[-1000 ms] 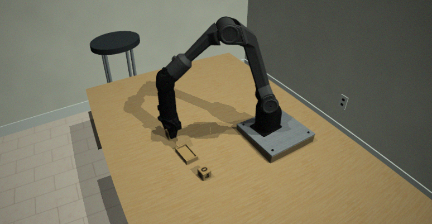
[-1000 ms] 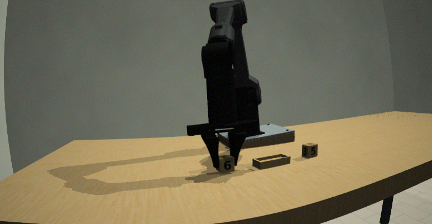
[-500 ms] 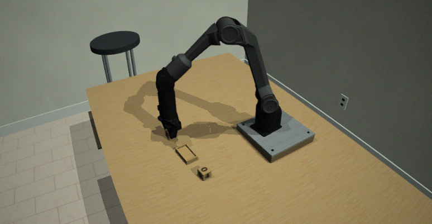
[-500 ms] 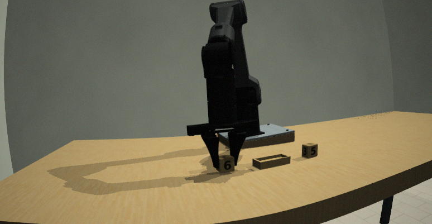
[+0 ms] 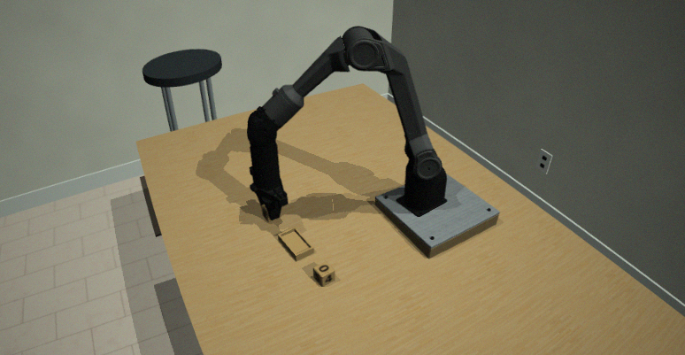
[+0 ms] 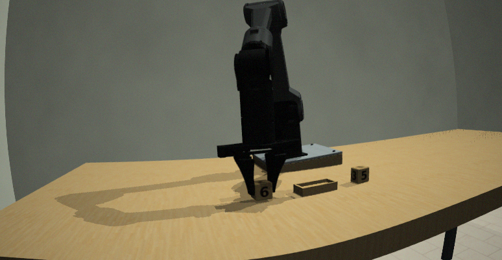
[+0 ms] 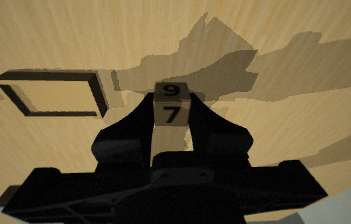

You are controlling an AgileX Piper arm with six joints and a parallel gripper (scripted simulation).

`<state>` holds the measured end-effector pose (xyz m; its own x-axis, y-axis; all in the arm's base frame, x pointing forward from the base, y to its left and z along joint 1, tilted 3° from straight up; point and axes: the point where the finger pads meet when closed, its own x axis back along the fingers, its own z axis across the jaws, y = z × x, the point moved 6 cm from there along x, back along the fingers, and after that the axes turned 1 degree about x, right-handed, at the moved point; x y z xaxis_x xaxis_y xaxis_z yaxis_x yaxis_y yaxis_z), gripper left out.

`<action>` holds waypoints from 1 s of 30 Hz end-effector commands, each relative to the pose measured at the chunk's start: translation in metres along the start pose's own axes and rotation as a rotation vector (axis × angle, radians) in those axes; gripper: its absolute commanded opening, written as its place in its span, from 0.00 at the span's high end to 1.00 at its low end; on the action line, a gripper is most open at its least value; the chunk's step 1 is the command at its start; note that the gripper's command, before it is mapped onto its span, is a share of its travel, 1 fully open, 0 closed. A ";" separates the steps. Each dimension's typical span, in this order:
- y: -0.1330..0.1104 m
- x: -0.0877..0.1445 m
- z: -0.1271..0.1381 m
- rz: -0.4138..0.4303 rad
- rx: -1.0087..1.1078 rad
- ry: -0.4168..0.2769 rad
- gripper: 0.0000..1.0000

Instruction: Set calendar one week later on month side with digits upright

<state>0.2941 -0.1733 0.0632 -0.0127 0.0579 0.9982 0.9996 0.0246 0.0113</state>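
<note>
My gripper (image 6: 261, 187) is shut on a wooden digit cube (image 6: 263, 189) and holds it down at the table top, just left of the tray. The cube shows a 6 in the exterior view, and a 7 with a 9 above it in the wrist view (image 7: 172, 107). In the top view the fingers (image 5: 273, 211) hide most of it. The small open wooden tray (image 6: 314, 187) lies flat on the table and holds nothing; it also shows in the top view (image 5: 296, 243) and in the wrist view (image 7: 52, 93). A second digit cube (image 6: 359, 174) (image 5: 324, 274) stands on the table beyond the tray, showing 3 and 5, with 0 on top.
The arm's grey base plate (image 5: 435, 215) sits on the table behind the tray. A dark round stool (image 5: 181, 67) stands beyond the table's far edge. The table's front edge is well away from the second cube.
</note>
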 end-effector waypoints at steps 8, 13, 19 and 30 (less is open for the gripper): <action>-0.001 -0.003 0.000 0.002 -0.001 0.001 0.62; -0.001 -0.004 0.000 0.002 -0.001 0.000 0.62; -0.001 -0.004 0.000 0.002 -0.001 0.000 0.62; -0.001 -0.004 0.000 0.002 -0.001 0.000 0.62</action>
<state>0.2942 -0.1735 0.0595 -0.0128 0.0579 0.9982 0.9996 0.0246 0.0114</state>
